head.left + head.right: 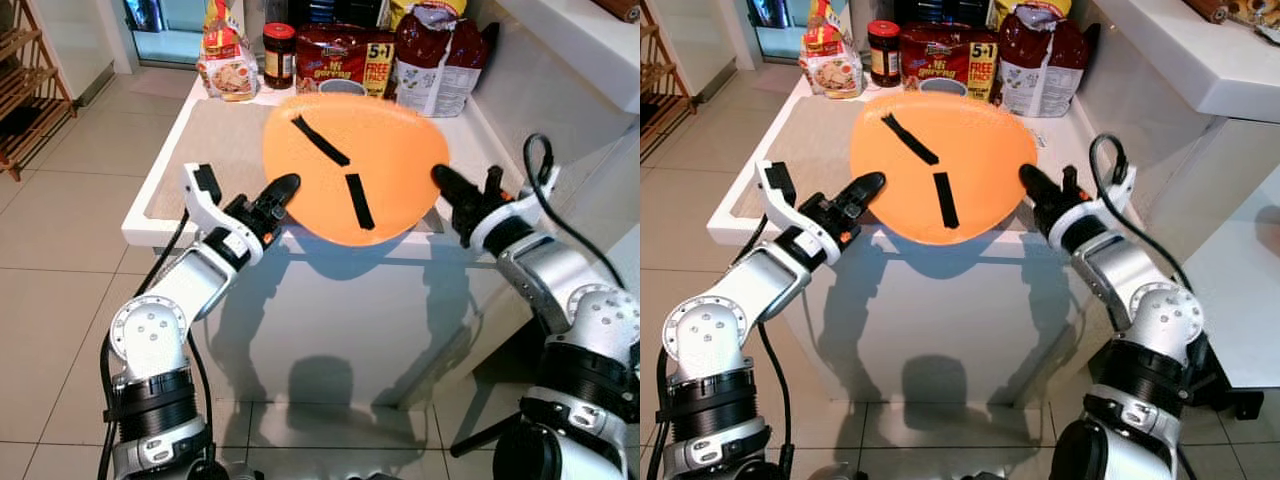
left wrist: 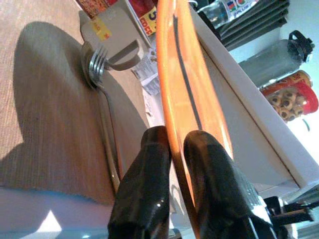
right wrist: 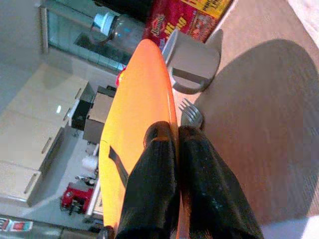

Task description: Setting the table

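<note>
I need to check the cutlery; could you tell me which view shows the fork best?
The left wrist view: the fork lies full-length on the placemat. The right wrist view shows just its tines; in the eye views the orange plate covers it.

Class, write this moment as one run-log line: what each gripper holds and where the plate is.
left gripper: shut on orange plate | right gripper: shut on opposite rim | plate: tilted, lifted above placemat | fork: on placemat

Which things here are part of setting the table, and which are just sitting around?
For the job: orange plate held by left gripper and right gripper; placemat; fork; grey mug.
Just lying about: jar, red snack pack, bread bag.
</note>
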Robot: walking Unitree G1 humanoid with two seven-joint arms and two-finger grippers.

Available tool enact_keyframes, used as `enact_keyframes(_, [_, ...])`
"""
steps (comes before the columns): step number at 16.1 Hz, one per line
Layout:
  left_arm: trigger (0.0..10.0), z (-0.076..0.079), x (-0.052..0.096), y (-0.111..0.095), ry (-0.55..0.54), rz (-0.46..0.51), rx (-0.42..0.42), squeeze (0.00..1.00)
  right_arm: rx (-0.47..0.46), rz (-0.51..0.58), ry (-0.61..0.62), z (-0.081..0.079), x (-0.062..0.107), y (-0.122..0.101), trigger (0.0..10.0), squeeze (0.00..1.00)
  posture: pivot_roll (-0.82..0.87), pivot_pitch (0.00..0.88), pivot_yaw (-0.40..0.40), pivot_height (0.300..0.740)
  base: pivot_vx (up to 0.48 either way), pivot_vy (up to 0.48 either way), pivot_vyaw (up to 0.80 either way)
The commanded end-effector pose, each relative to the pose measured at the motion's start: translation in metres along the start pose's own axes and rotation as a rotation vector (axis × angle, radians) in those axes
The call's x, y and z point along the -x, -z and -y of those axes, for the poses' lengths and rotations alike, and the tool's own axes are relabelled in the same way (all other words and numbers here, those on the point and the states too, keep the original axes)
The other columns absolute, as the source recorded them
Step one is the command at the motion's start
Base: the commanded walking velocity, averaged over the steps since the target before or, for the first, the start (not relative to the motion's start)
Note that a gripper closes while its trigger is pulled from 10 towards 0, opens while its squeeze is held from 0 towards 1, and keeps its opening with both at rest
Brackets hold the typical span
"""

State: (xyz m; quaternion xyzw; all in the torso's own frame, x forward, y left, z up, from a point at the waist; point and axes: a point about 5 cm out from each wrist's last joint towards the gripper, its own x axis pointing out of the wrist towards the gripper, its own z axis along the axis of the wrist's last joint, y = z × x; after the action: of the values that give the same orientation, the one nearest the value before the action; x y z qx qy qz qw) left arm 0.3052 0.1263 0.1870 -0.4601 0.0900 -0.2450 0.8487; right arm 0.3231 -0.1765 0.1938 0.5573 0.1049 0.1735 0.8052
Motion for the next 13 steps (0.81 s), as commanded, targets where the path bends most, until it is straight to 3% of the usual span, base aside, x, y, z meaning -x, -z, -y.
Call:
enact_keyframes(1, [0.0, 0.005, -0.003, 0.006, 0.022, -0.038, -0.014, 0.0, 0.035, 0.017, -0.006, -0.006, 0.001, -0.006, 0.0, 0.0, 0.07, 0.0, -0.047, 0.74, 0.0, 0.0, 0.0])
enact_keyframes(3, [0.0, 0.005, -0.003, 0.006, 0.024, -0.031, -0.01, 0.0, 0.063, 0.019, 0.002, -0.007, 0.002, -0.009, 0.0, 0.0, 0.07, 0.0, -0.05, 0.74, 0.0, 0.0, 0.0])
enact_keyframes(4, [0.0, 0.006, -0.003, 0.005, 0.028, -0.023, -0.006, 0.0, 0.086, 0.018, 0.006, -0.007, 0.003, -0.01, 0.7, 0.0, 0.07, 0.0, -0.05, 0.74, 0.0, 0.0, 0.0])
enact_keyframes(5, [0.0, 0.006, -0.003, 0.004, 0.035, -0.013, 0.002, 0.0, 0.122, 0.013, 0.025, -0.006, 0.003, -0.01, 10.0, 0.0, 0.07, 0.0, -0.05, 0.74, 0.0, 0.0, 0.0])
enact_keyframes(7, [0.0, 0.008, -0.003, 0.002, 0.05, 0.001, 0.01, 0.0, 0.142, 0.005, 0.031, -0.006, 0.003, -0.008, 10.0, 0.0, 0.07, 0.0, -0.051, 0.74, 0.0, 0.0, 0.0])
enact_keyframes(8, [0.0, 0.009, -0.003, 0.0, 0.055, 0.018, 0.017, 0.0, 0.139, -0.005, 0.011, -0.006, 0.004, -0.006, 10.0, 1.0, 0.07, 0.0, -0.052, 0.74, 0.0, 0.0, 0.0])
enact_keyframes(13, [0.0, 0.007, -0.001, -0.011, 0.049, 0.113, 0.04, 0.0, 0.142, -0.04, -0.089, -0.015, 0.011, -0.002, 10.0, 1.0, 0.07, 0.0, -0.055, 0.74, 0.0, 0.0, 0.0])
